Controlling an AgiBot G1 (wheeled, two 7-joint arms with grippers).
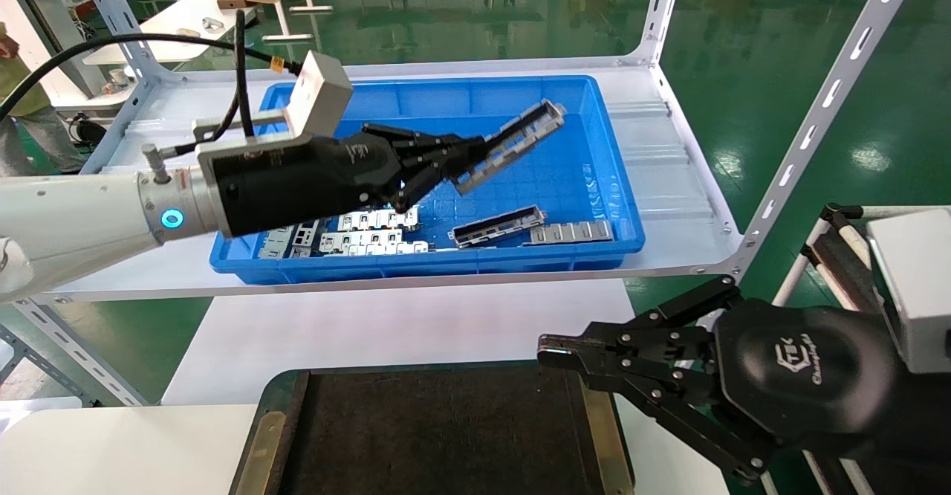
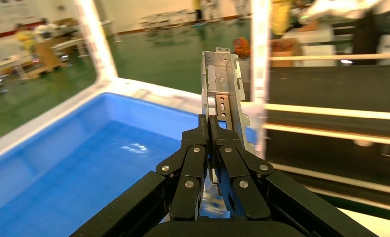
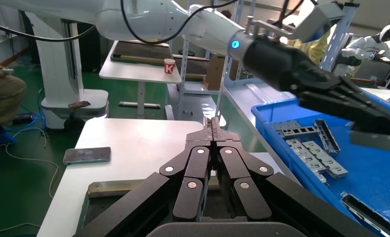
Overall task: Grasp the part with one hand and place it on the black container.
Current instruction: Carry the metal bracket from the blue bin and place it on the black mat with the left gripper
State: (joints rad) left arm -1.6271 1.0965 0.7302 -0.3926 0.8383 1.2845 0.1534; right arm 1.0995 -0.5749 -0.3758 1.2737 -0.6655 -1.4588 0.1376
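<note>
Carrying the part (image 1: 513,144) calls for a firm pinch while it is swung clear of the bin (image 1: 617,205) rim toward the container (image 1: 446,435). It is held aloft over the bin, clamped at one end by the left gripper (image 1: 475,154); its long axis points outward and upward. The right gripper (image 1: 550,348), closed and empty, hovers beside the container.

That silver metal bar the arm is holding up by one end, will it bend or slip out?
The bar looks stiff: gripped at one end by the left gripper, it sticks out straight over the blue bin. Its cutouts suggest it is light. Smooth metal held off-centre might swivel in the jaws.
</note>
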